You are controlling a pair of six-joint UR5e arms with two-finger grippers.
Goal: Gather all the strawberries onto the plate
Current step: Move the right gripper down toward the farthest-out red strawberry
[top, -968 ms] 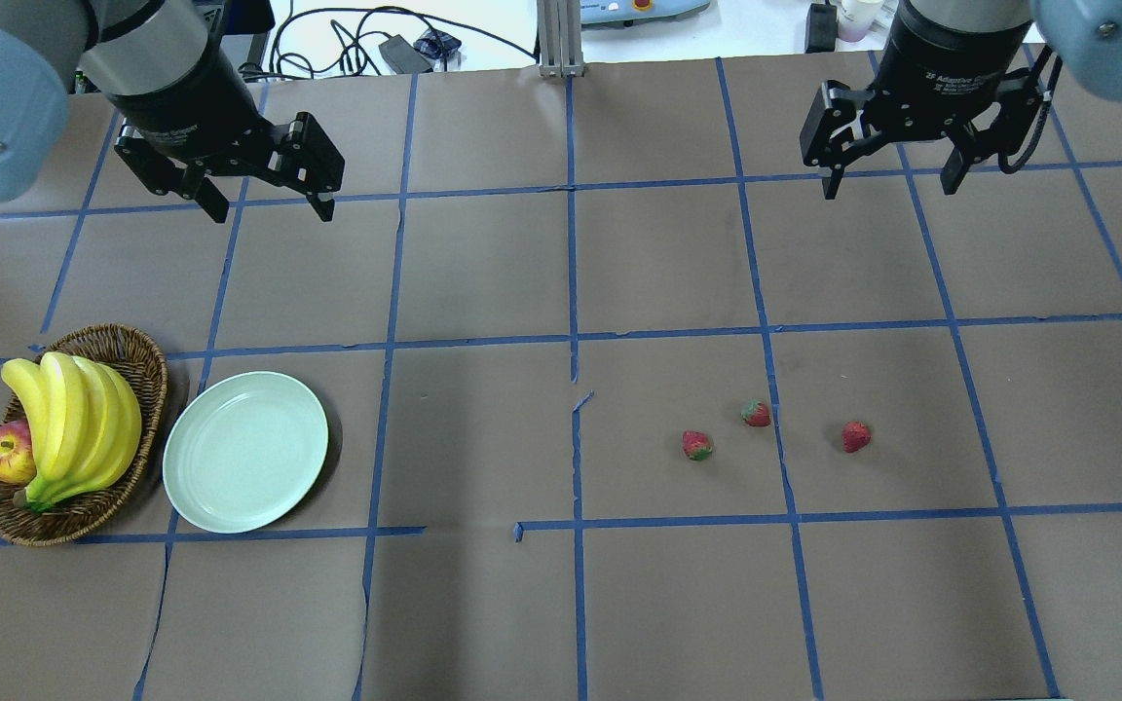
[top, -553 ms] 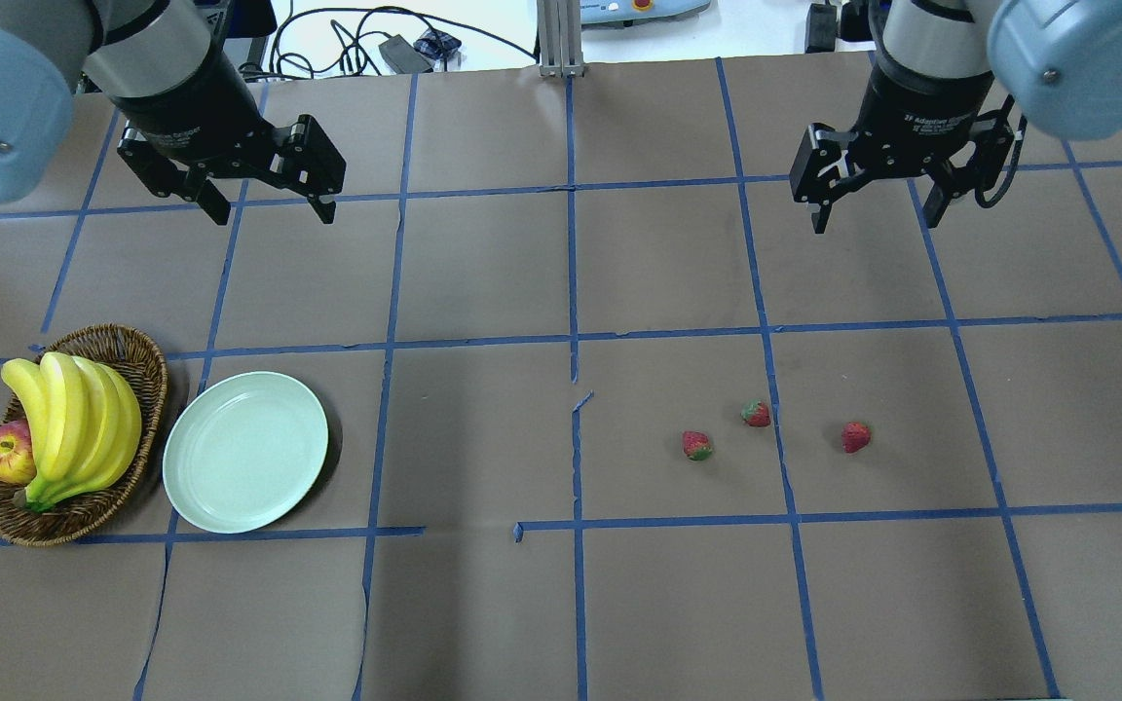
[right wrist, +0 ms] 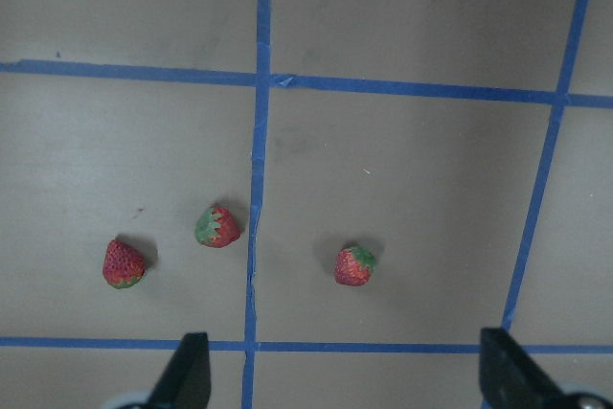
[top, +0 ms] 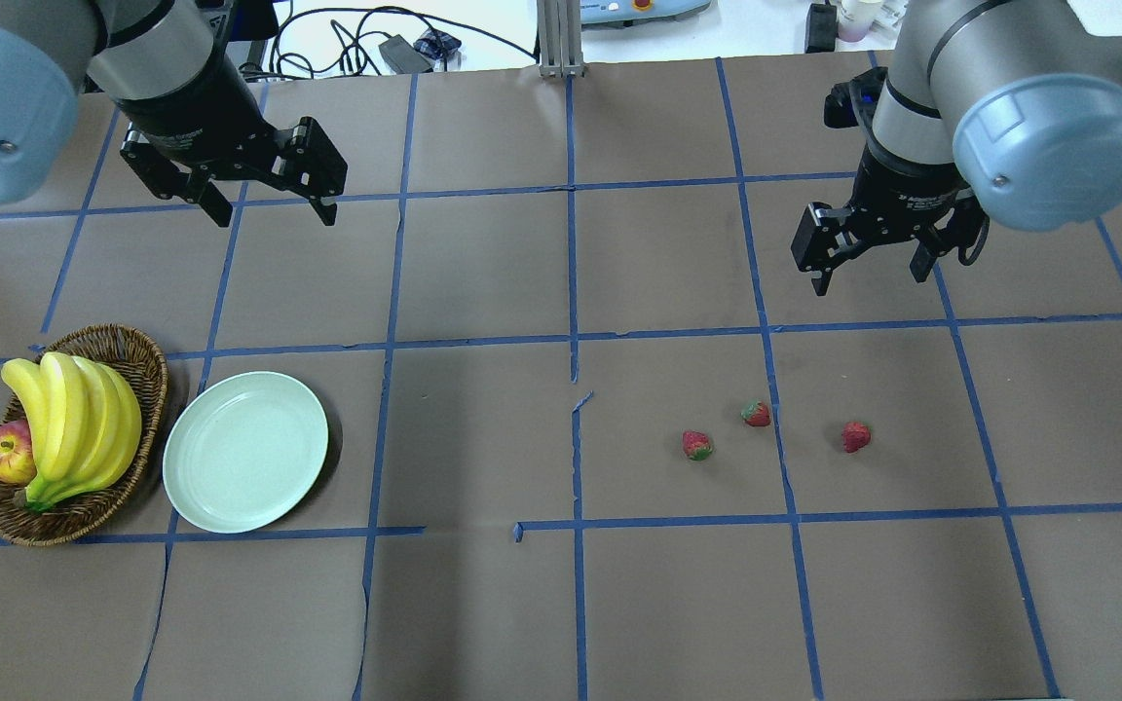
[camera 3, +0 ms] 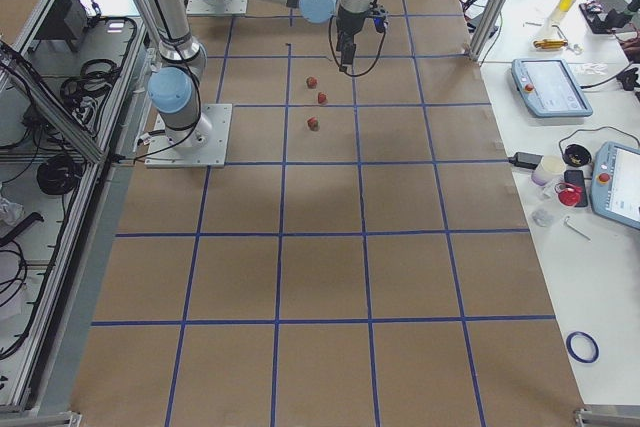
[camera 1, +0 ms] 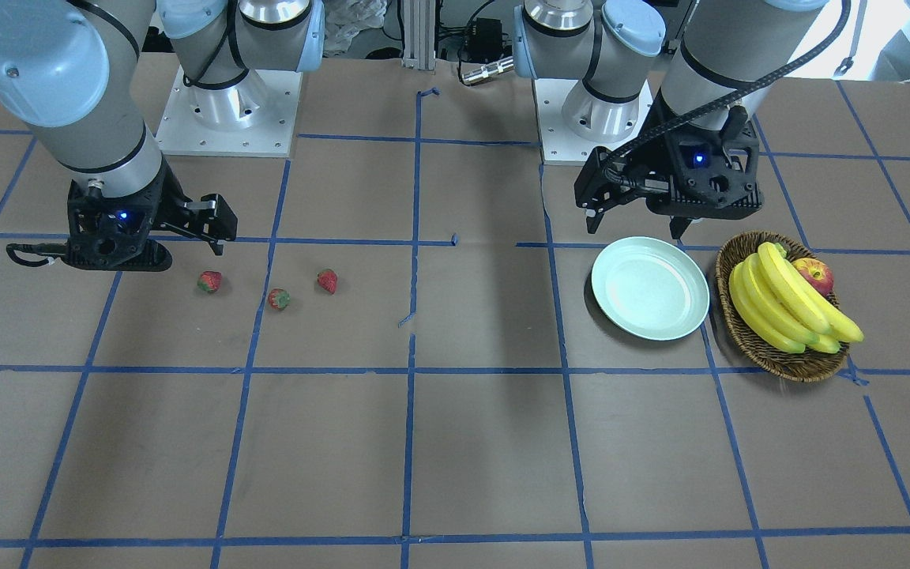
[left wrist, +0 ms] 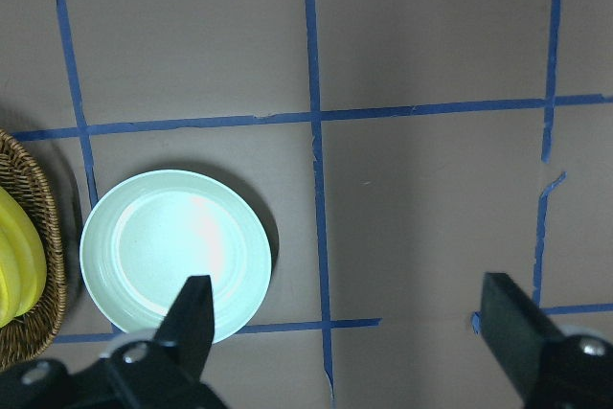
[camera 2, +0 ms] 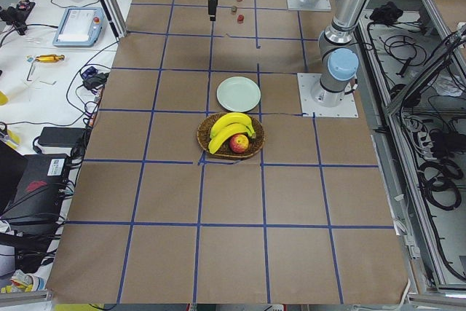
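Observation:
Three strawberries lie apart on the brown table at right of centre: one (top: 697, 446), one (top: 757, 415) and one (top: 856, 436). They also show in the right wrist view (right wrist: 124, 264) (right wrist: 217, 226) (right wrist: 353, 265). The empty mint-green plate (top: 245, 451) lies at the left, and shows in the left wrist view (left wrist: 175, 254). My right gripper (top: 868, 277) is open and empty, high above the table behind the strawberries. My left gripper (top: 274, 209) is open and empty, raised behind the plate.
A brown wicker basket (top: 147, 370) with bananas (top: 74, 419) and a red-yellow apple (top: 8, 453) stands just left of the plate. Blue tape lines grid the table. Cables and boxes lie beyond the far edge.
My right arm has swung forward and lower, bringing its open gripper nearer the strawberries. My left gripper has barely moved. Strawberries and plate have not moved.

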